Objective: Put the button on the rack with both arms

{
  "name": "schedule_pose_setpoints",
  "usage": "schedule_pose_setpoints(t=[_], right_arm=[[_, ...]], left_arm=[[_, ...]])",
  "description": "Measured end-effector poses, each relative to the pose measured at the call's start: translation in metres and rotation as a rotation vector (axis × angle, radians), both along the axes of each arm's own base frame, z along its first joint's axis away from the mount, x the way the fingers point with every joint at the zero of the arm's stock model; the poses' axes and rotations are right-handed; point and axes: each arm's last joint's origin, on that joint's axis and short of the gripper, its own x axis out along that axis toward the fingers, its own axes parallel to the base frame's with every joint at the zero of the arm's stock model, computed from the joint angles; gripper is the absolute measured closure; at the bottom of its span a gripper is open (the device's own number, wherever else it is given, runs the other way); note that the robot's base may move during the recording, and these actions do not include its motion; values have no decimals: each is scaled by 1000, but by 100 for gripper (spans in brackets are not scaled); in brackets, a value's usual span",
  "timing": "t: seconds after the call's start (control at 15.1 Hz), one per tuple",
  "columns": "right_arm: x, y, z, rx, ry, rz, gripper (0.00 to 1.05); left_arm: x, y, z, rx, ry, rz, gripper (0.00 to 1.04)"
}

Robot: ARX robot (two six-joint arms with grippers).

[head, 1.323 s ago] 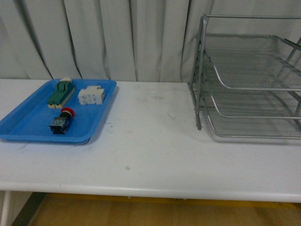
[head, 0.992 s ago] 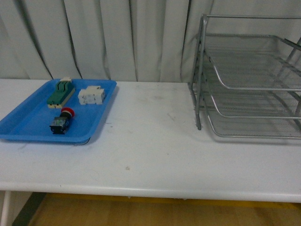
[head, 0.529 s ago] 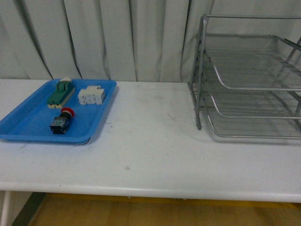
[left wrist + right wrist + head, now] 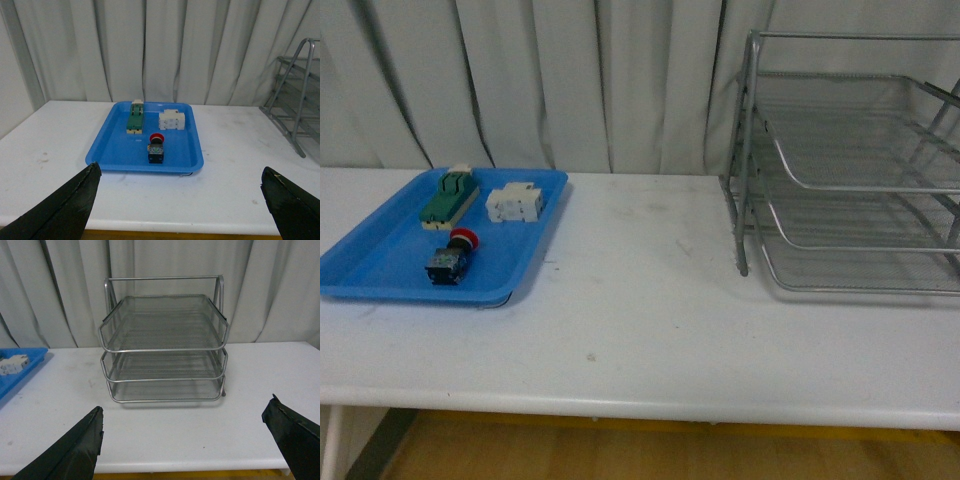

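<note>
Front view: neither arm shows here, so the grippers cannot be judged from this angle. The button (image 4: pixel 448 262) lies on its side in the blue tray (image 4: pixel 380 262), well apart from the rack (image 4: pixel 748 150), with bare table (image 4: pixel 640 330) between them.

Left wrist view: the left gripper (image 4: pixel 180 169) is spread wide with nothing between its fingers. The button (image 4: pixel 156 150) lies straight ahead of it, just past the tray's near rim, with the dark body nearer the gripper and the red cap pointing away. It looks hard, light and stiff. The rounded cap is probably slick, so the flat sides of the boxy body seem the better place to take hold. The raised rim must be cleared on the way in and out. The white block (image 4: pixel 171 120) and green switch (image 4: pixel 135 117) sit beyond the button, apart from it, leaving room on both sides for the fingers.

Right wrist view: the right gripper (image 4: pixel 185 407) is also wide open and empty. The rack (image 4: pixel 162 349) faces it squarely, its three shelves open towards the gripper, each behind a low wire lip. The top shelf has the freest access from above, and open table lies ahead of the gripper
</note>
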Motion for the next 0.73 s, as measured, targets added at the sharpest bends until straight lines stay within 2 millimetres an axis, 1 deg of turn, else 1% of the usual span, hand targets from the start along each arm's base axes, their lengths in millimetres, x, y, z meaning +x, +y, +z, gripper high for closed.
schedule_pose_setpoints(t=[0.13, 0.2, 0.26, 0.33, 0.4, 0.46, 0.53, 0.6, 0.66, 0.73], right_arm=[[1, 0, 1, -6, -8, 25, 6], [6, 1, 8, -17, -55, 95, 6], [15, 1, 16, -17, -55, 127, 6], [20, 0, 19, -13, -56, 129, 6], [40, -5, 33, 3, -73, 133, 6], [67, -18, 53, 32, -124, 70, 6], [96, -35, 69, 77, -165, 10, 6], [126, -54, 73, 148, -150, -52, 6], [153, -72, 60, 272, -61, -121, 6], [176, -84, 28, 460, 78, -164, 6]], left_arm=[[0, 0, 0, 0, 0, 0, 7], [0, 0, 0, 0, 0, 0, 7], [0, 0, 0, 0, 0, 0, 7], [0, 0, 0, 0, 0, 0, 7], [0, 0, 0, 0, 0, 0, 7], [0, 0, 0, 0, 0, 0, 7], [0, 0, 0, 0, 0, 0, 7], [0, 0, 0, 0, 0, 0, 7], [0, 0, 0, 0, 0, 0, 7], [0, 0, 0, 0, 0, 0, 7]])
